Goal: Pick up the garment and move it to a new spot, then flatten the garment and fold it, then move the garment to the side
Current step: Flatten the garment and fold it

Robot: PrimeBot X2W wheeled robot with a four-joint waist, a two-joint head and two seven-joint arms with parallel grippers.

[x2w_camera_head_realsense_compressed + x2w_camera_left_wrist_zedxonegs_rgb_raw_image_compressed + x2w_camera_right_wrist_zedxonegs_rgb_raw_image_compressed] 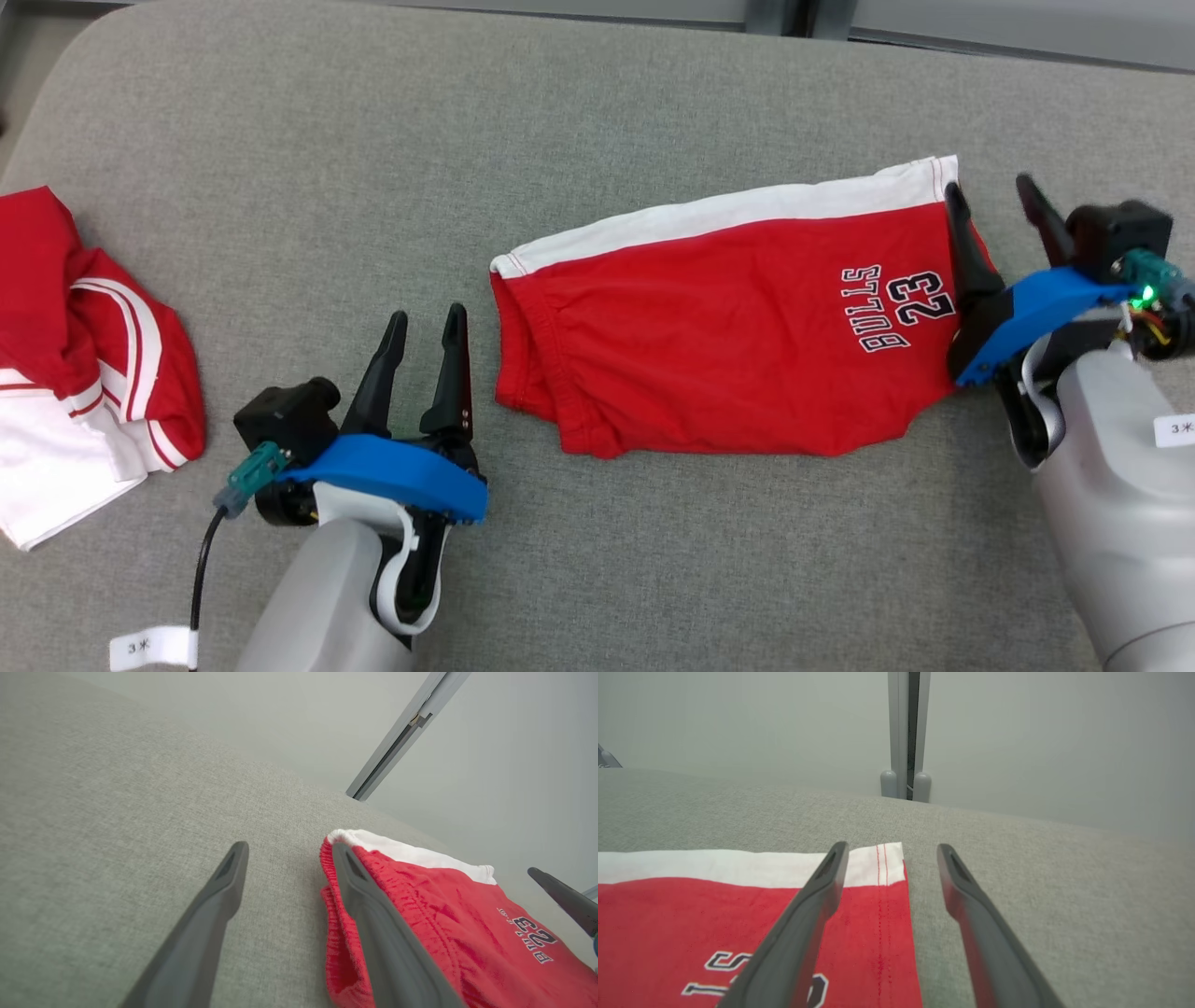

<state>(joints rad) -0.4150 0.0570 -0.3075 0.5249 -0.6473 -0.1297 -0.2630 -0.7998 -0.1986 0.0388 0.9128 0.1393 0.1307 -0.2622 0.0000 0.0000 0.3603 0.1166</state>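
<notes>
Right gripper (988,184), jaws apart, straddles one edge of the garment (728,345)

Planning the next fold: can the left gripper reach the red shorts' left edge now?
Probably yes: the left gripper is open right beside the red shorts, with nothing between them.

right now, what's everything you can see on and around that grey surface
red shorts: one, red with a white band along the far edge and a "BULLS 23" print, lying flat at centre right
red and white garment: one, crumpled, at the left edge
padded surface: one, grey fabric, under everything
metal post: one, grey, behind the surface's far edge
left gripper: one, dark fingers on a blue mount, open, just left of the shorts' waistband end
right gripper: one, same colours, open, straddling the shorts' right hem
</notes>
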